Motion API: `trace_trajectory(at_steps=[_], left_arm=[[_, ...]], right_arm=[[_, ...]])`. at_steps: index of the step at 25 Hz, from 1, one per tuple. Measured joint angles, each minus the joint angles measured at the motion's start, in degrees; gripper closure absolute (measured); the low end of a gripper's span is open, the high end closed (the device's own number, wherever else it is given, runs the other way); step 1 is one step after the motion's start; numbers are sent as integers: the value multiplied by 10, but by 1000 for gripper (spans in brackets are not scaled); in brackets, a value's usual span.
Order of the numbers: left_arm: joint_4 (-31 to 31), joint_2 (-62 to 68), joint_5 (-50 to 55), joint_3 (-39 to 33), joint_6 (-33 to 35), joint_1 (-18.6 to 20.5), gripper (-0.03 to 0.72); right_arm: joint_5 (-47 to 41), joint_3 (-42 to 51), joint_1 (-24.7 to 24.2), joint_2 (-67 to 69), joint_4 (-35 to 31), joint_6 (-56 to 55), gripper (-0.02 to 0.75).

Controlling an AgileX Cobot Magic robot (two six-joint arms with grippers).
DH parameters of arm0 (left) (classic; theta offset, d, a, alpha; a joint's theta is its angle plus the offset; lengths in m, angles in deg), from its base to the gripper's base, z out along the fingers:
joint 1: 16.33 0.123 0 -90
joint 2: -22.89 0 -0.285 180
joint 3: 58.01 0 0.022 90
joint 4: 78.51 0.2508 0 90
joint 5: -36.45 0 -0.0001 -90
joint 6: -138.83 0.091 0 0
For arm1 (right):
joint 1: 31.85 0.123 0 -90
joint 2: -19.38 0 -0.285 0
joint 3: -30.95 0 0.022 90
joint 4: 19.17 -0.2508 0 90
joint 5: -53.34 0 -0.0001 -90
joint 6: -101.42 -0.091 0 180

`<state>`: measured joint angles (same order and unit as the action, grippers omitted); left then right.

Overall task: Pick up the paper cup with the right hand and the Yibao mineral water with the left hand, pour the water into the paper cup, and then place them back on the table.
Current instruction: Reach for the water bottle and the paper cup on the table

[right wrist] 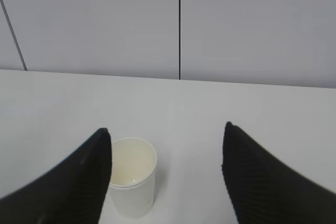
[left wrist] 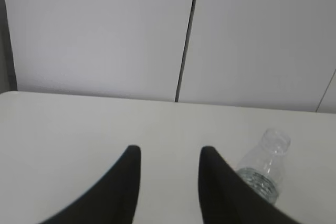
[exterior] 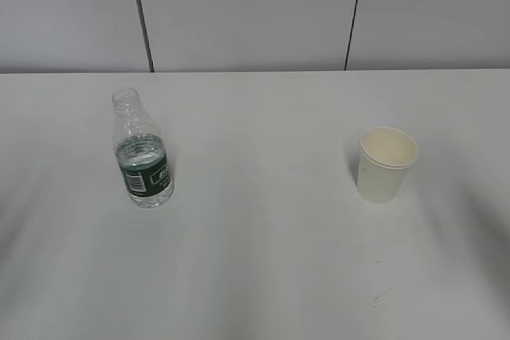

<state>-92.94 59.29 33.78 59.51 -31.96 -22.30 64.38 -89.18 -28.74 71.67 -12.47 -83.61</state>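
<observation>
White surface [exterior: 255, 276] bearing capless bottle [exterior: 143, 153] left, paper cup [exterior: 386, 165] right; both jaws spread, empty. Risk: off-centre approach tips the open bottle, spilling water.

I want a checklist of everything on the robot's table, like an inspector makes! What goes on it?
Surface: white table, faint scuff marks near the front right.
Bottle: Yibao mineral water upright on the left, no cap, partly full.
Cup: paper cup upright on the right, apart from the bottle; whether it holds liquid cannot be told.
Clutter: nothing seen.
Left gripper: open, empty, bottle just off to its right in its wrist view.
Right gripper: open wide, empty, cup close by its left finger.
Cables: nothing seen.
Surroundings: grey panelled wall with dark seams.
</observation>
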Motion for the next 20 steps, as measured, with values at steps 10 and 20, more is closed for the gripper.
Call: trace_trajectory(at_steps=[10,20], left_arm=[[9,152,-170,-46,-9,-94,447],[70,370,-383,-46,-31,-111,447]], right_arm=[[124,6,0,120,0,-2,218],[347,54,0,263,0,-4,218]])
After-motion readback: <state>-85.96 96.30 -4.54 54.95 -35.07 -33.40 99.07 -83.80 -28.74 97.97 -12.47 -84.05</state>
